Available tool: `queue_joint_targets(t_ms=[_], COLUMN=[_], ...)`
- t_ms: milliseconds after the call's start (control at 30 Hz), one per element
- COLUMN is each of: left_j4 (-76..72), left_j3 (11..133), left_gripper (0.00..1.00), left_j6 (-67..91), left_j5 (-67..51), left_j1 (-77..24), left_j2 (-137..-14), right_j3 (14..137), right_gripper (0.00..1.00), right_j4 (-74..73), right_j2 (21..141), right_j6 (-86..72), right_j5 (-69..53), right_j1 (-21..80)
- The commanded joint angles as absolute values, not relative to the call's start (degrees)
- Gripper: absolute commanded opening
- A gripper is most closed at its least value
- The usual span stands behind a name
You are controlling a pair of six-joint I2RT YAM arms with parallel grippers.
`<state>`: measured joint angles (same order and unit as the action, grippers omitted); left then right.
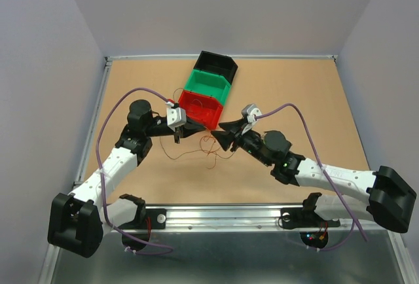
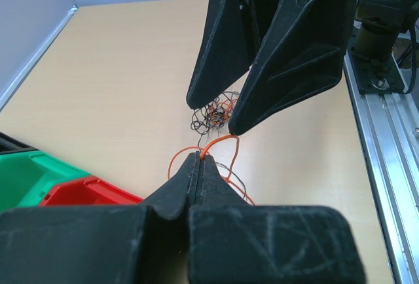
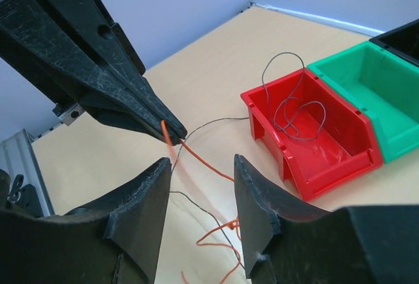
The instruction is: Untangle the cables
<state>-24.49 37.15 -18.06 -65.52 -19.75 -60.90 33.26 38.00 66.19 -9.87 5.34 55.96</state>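
Note:
The cables (image 1: 209, 146) lie in loose loops, with a small curly tangle of dark and orange wires (image 2: 211, 115) on the table beyond my right gripper. My left gripper (image 2: 200, 156) is shut on an orange wire (image 2: 222, 141) at its very tips, and the wire loops back toward the tangle. In the right wrist view the left gripper (image 3: 175, 129) holds that orange wire (image 3: 219, 169) in a slack loop, and it runs down between the fingers of my right gripper (image 3: 202, 161). The right gripper stands open around it, touching nothing. From above, left gripper (image 1: 178, 137) and right gripper (image 1: 224, 137) face each other.
A red bin (image 1: 200, 108) sits just behind the grippers, with a grey wire (image 3: 298, 110) curled inside it. A green bin (image 1: 211, 84) and a black bin (image 1: 218, 66) follow behind it. A metal rail (image 2: 376, 140) runs along the table's near edge.

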Motion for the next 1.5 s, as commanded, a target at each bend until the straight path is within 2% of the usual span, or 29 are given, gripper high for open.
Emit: queue_joint_targets(t_ms=[0,267,467,533,567,633,833,933,967,1067,1467], left_j4=[-26.1,-26.1,-25.93,-26.02,-26.02,-26.01,-25.58,-24.26,-23.91,-23.73,-29.88], left_j3=[39.73,39.9,39.73,39.55,39.46,39.2,38.85,39.37,39.55,39.9,37.44], left_gripper=[0.0,0.0,0.0,0.0,0.0,0.0,0.0,0.0,0.0,0.0,0.0], left_j6=[-17.58,-17.58,-17.32,-17.58,-17.67,-18.1,-18.98,-19.86,-20.3,-20.3,-16.53], left_j5=[-66.01,-65.57,-66.97,-67.58,-68.02,-68.64,-70.66,-70.4,-69.44,-66.11,-58.1], left_j1=[-19.42,-19.25,-19.25,-19.16,-19.25,-19.25,-19.25,-19.25,-19.25,-19.16,-17.75], left_j2=[-60.12,-60.82,-59.5,-58.89,-58.89,-58.45,-58.62,-58.62,-58.45,-57.57,-55.9], right_j3=[32.61,33.31,35.68,36.73,37.96,39.02,40.78,40.78,40.35,39.2,34.9], right_gripper=[0.49,0.49,0.44,0.39,0.31,0.23,0.19,0.08,0.01,0.01,0.01], right_j4=[42.71,42.8,40.87,39.82,39.55,38.85,38.67,38.67,38.67,38.67,38.58], right_j2=[65.48,67.06,70.74,72.24,73.99,75.32,78.13,77.78,77.35,75.33,64.97], right_j6=[-8.61,-8.61,-8.7,-8.79,-9.22,-9.49,-9.67,-10.02,-10.37,-10.9,-13.01], right_j5=[2.82,0.7,4.74,7.9,11.74,15.1,19.68,27.31,29.77,39.17,55.8], right_j1=[56.34,56.34,56.42,56.34,56.42,56.43,56.42,56.42,56.43,56.34,53.53])
